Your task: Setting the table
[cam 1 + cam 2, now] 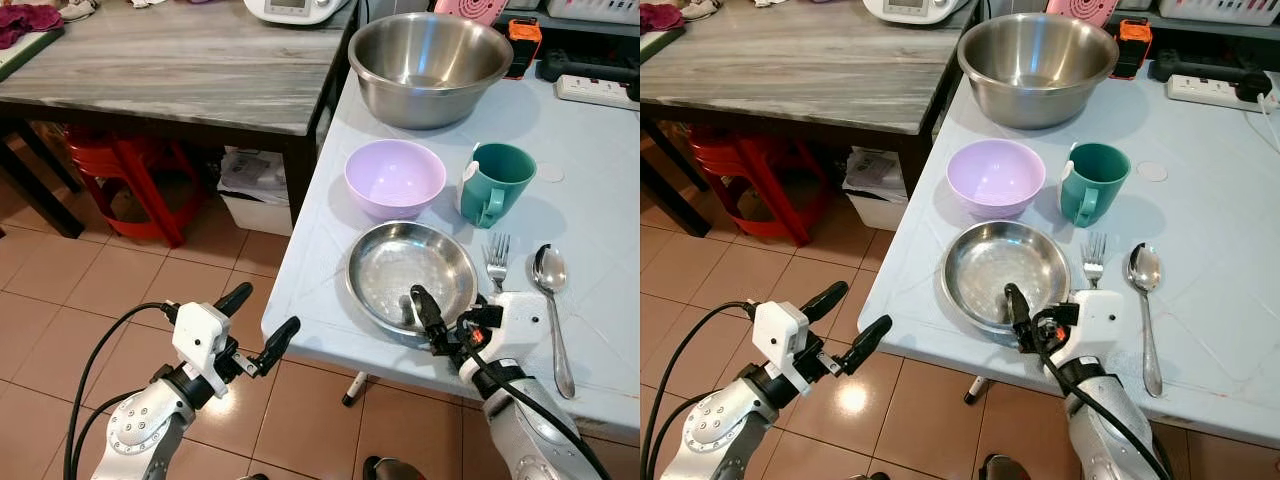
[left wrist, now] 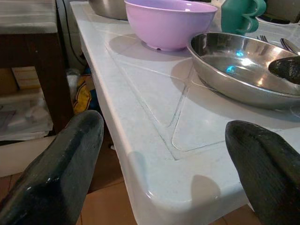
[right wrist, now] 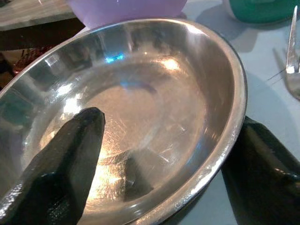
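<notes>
A shallow steel plate (image 1: 395, 262) lies near the front edge of the white table (image 1: 600, 190). My right gripper (image 1: 447, 308) is open and straddles the plate's near rim. One finger (image 3: 70, 150) rests inside the dish and the other (image 3: 262, 164) is outside, low beside the rim. A fork (image 1: 497, 260) and a spoon (image 1: 552, 300) lie just right of the plate. Behind it stand a purple bowl (image 1: 395, 177) and a green mug (image 1: 497, 182). My left gripper (image 1: 268, 308) hangs open over the floor, left of the table's front corner (image 2: 159, 187).
A large steel mixing bowl (image 1: 428, 65) sits at the back of the white table, with a power strip (image 1: 595, 92) to its right. A grey wooden table (image 1: 170, 60) stands to the left, with red stools (image 1: 130, 170) and a white box (image 1: 255, 195) under it. Tiled floor lies below.
</notes>
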`<state>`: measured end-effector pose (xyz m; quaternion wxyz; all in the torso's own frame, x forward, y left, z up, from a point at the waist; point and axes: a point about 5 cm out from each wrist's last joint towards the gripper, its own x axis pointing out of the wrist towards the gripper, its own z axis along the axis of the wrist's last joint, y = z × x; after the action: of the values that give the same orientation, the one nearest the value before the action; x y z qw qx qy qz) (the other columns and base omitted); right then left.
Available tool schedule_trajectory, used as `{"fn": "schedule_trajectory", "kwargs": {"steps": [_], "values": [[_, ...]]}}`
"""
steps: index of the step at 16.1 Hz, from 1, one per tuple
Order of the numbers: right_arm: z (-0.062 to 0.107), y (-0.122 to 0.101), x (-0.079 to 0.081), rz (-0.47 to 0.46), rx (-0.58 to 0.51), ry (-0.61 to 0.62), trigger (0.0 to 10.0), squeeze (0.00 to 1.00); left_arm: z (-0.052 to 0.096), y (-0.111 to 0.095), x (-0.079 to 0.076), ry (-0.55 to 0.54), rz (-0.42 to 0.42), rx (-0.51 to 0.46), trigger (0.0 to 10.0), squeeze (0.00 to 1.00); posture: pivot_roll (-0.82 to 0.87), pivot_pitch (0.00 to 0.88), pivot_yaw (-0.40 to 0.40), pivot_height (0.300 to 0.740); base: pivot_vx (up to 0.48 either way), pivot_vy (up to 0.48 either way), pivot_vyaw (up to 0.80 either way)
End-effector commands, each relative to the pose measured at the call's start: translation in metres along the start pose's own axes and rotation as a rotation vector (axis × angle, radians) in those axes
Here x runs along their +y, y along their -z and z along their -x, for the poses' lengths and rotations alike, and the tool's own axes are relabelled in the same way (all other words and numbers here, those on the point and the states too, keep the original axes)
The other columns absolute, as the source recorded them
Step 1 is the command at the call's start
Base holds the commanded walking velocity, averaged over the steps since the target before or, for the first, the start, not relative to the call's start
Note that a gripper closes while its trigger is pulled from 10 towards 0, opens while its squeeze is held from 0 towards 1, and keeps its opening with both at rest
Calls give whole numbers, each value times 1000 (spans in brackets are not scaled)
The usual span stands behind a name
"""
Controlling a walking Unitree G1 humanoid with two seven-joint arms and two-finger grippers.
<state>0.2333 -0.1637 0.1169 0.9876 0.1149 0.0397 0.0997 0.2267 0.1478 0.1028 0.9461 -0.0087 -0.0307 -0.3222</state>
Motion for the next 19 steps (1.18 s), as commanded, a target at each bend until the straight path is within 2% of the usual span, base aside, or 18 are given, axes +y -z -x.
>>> {"fn": "schedule_trajectory", "kwargs": {"steps": [1, 9, 16, 17, 19], "values": [[2, 9, -4, -32, 53, 17, 0, 0, 3, -1, -1, 16, -24, 8, 10000, 0, -130, 202, 48, 740, 0, 0, 0], [2, 17, -7, -121, 105, 41, 0, 0, 2, -3, -2, 52, -44, 10, 10000, 0, -128, 202, 48, 740, 0, 0, 0], [-6, 17, 3, -166, 127, -32, 196, 0, 1, -3, -3, 69, -47, 5, 10000, 0, -126, 199, 47, 740, 0, 0, 0], [-8, 14, 4, -183, 120, -39, 196, 0, 0, -4, -3, 70, -48, 3, 10000, 0, -126, 199, 47, 740, 0, 0, 0], [-12, 14, 8, -280, 131, -41, 0, 0, 0, -5, -4, 66, -50, 1, 10000, 0, -113, 196, 45, 740, 0, 0, 0]]}}
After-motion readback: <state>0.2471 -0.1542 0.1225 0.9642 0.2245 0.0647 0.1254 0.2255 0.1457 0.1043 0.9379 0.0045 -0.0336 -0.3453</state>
